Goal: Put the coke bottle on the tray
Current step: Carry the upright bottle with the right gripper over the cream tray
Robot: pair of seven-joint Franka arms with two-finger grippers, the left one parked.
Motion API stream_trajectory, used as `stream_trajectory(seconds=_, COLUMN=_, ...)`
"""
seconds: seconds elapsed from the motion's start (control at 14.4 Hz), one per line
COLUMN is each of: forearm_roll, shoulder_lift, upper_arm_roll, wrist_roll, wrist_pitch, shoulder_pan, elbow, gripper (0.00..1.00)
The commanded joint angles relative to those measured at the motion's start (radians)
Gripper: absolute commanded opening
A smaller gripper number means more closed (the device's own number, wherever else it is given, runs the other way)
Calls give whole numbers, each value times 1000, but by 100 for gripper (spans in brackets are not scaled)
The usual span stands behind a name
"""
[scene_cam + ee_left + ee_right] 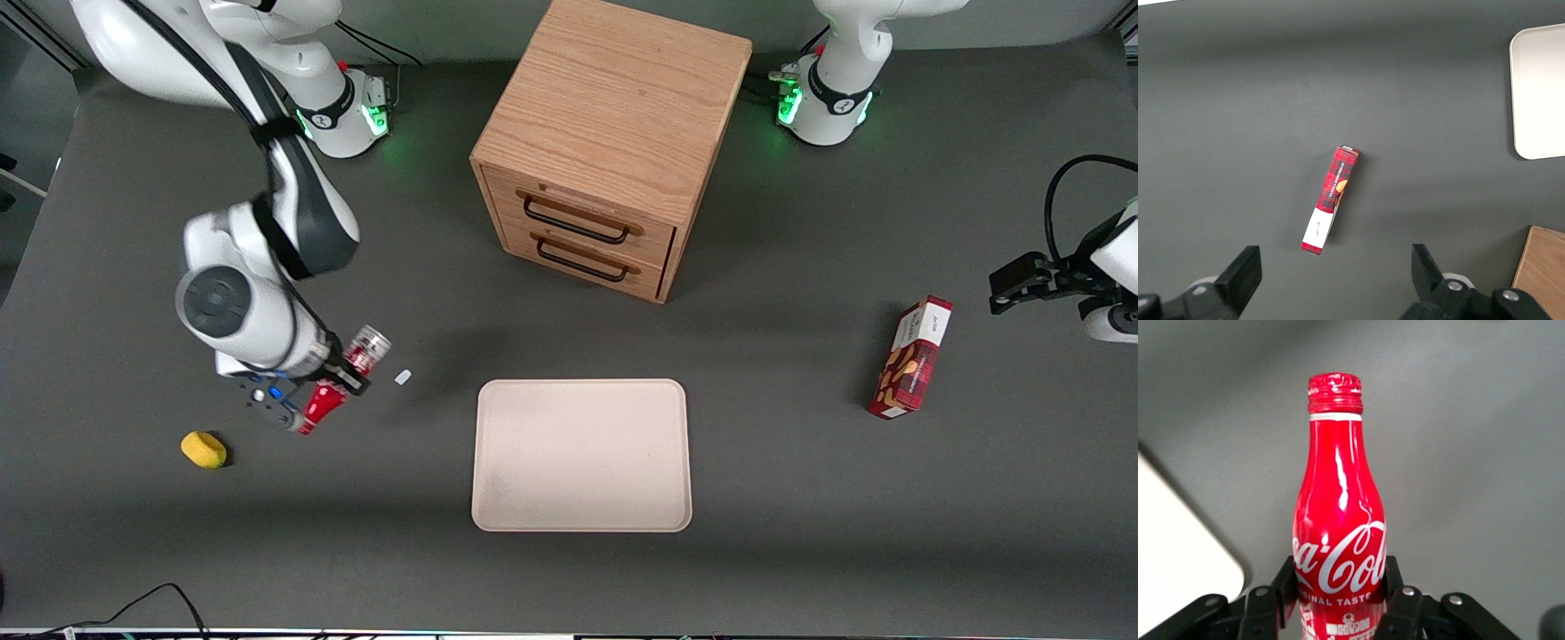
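The coke bottle (345, 382) is a slim red bottle with white script, a silver base and a narrow red neck. My right gripper (342, 378) is shut on its body and holds it lying tilted above the table, toward the working arm's end. In the right wrist view the bottle (1338, 520) sits between the black fingers (1395, 580), which press both sides of it. The cream-beige tray (582, 455) lies flat on the table, apart from the bottle, in front of the drawer cabinet. A corner of the tray (1178, 553) shows in the right wrist view.
A wooden two-drawer cabinet (609, 142) stands farther from the camera than the tray. A yellow object (204, 449) and a small white bit (403, 377) lie near the gripper. A red-and-white snack box (911, 357) lies toward the parked arm's end.
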Motion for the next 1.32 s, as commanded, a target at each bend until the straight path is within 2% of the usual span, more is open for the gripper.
stream_trajectory(seconds=0.0, forearm_roll=40, shoulder_lift=-24, upper_arm_roll=14, wrist_roll=-57, wrist_pitch=-209, shoulder_pan=-19, elbow=167, gripper=0)
stream_trajectory(seconds=0.21, forearm_roll=69, shoulder_lift=13, upper_arm_roll=12, wrist_roll=-73, wrist_pitch=-399, shoulder_pan=-18, elbow=371, gripper=0)
stream_trajectory(seconds=0.56, forearm_roll=74, shoulder_lift=89, upper_arm_roll=17, wrist_roll=-75, wrist_pitch=-485, shoulder_pan=0, elbow=514, gripper=0)
stream_trajectory(seconds=0.91, forearm_roll=65, shoulder_lift=317, upper_arm_roll=3, wrist_roll=-129, wrist_pitch=-473, shoulder_pan=94, elbow=727, gripper=0)
stream_trajectory(seconds=1.25, forearm_roll=62, shoulder_lift=443, upper_arm_roll=4, wrist_roll=-277, wrist_pitch=-316, shoulder_pan=141, elbow=748, gripper=0)
